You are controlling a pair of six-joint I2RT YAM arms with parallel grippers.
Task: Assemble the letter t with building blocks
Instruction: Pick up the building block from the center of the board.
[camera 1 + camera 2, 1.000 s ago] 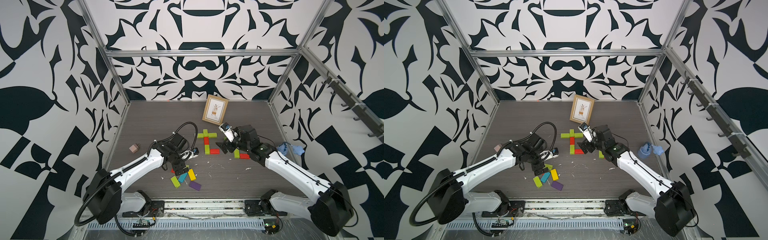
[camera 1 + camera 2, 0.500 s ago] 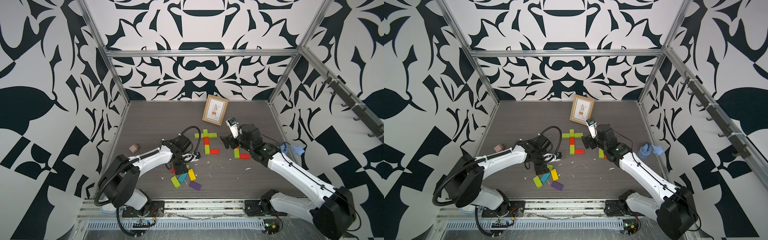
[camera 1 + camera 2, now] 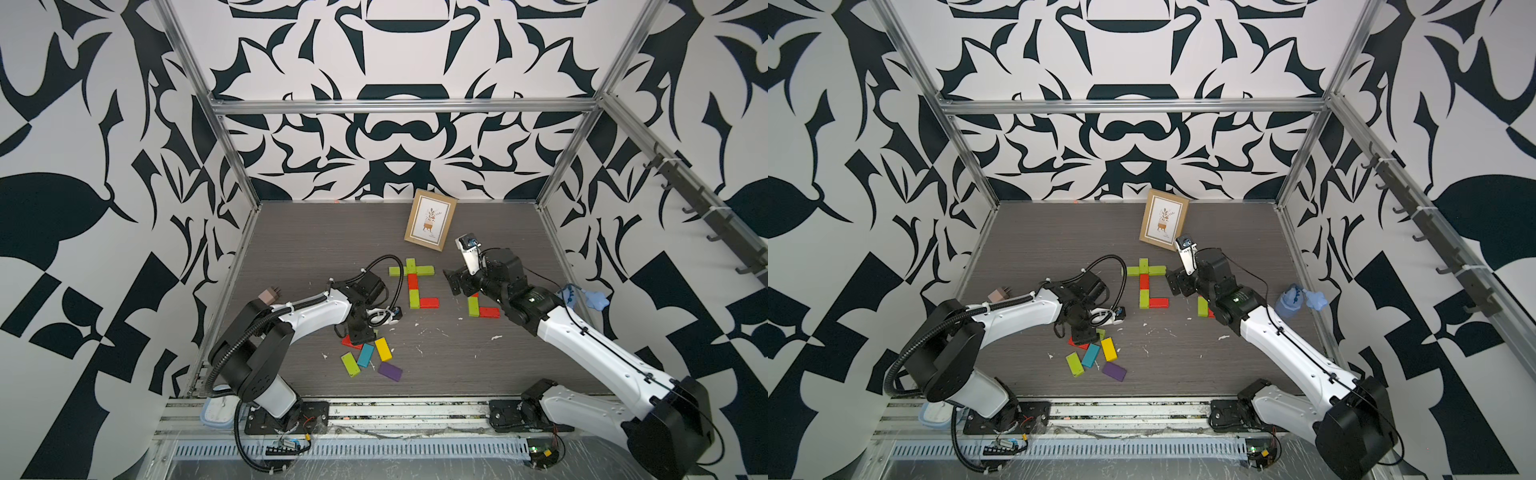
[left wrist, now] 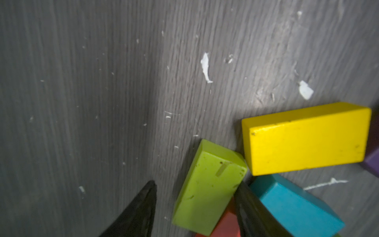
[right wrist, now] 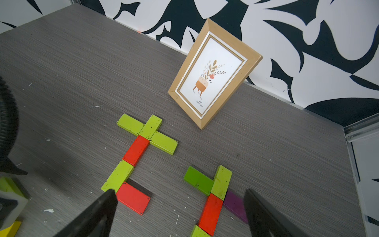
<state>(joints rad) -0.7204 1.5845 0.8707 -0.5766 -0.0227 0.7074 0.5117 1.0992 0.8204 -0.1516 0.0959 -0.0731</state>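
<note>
Your left gripper (image 4: 195, 184) straddles the lime block (image 4: 209, 190), jaws spread. Its long axis runs straight out between them. Right gripper (image 5: 180, 192) jaws gape.

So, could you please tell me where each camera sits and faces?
Top views: high above the arm bases, looking down on the grey table; white left arm and right arm show.
Left wrist: on the left arm, looking down at a lime green rectangular block between the black left fingers.
Right wrist: on the right arm, facing the wooden picture frame; black right fingers show.
Shared: frame, also in both top views.
</note>
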